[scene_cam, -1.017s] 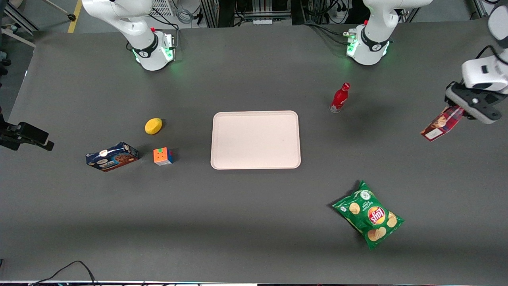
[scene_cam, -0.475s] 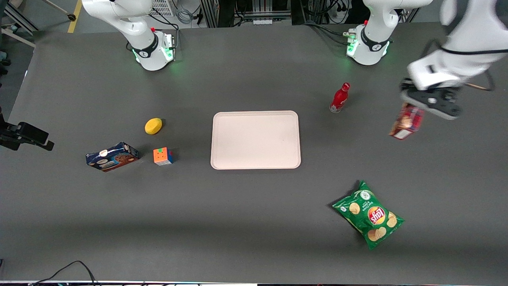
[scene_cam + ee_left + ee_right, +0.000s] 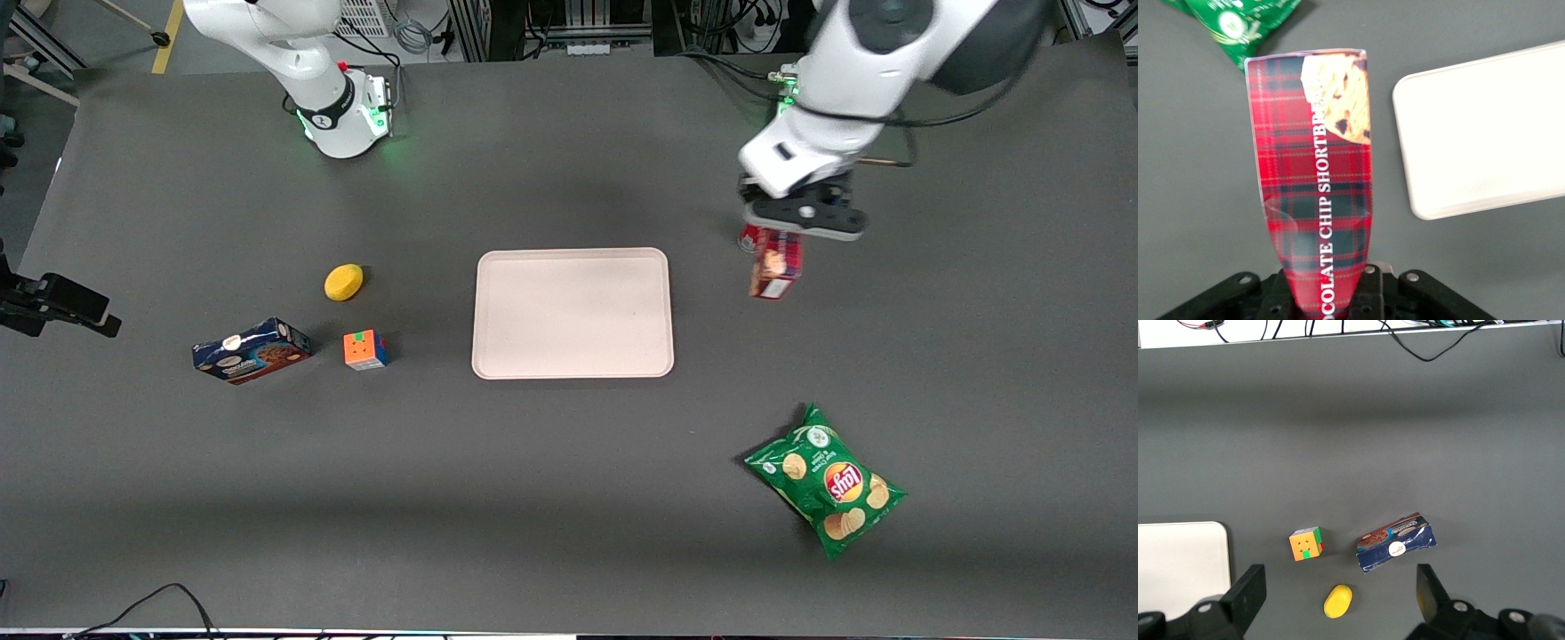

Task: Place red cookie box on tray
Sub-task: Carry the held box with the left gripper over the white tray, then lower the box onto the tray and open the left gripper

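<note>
Dark grey matting covers the table (image 3: pixel 569 498), and the pale pink tray (image 3: pixel 573 313) lies flat near its middle with nothing on it. The red cookie box (image 3: pixel 775 267) is held in the air by the gripper (image 3: pixel 803 222), whose jaws are closed on one end of the carton so that the rest hangs down below them toward the table. In the left wrist view the gripper (image 3: pixel 1331 300) is seen clamped on the narrow end of the red cookie box (image 3: pixel 1318 200), and the long axis of the box runs straight away from the jaws, with the cookie picture at the free end. The box is carried above bare matting just beside the tray's short edge, on the working arm's side of it, and it is not yet over the tray (image 3: pixel 1485 133). A red bottle (image 3: pixel 749 236) stands close under the gripper and is largely hidden by it. It is judged that the coming move turns on a sideways carry toward the parked arm's end until the hanging box clears the rim, after which the box would have to be stood upright on the tray. A green chip bag (image 3: pixel 825 489) lies nearer the front camera, well apart from the box.
</note>
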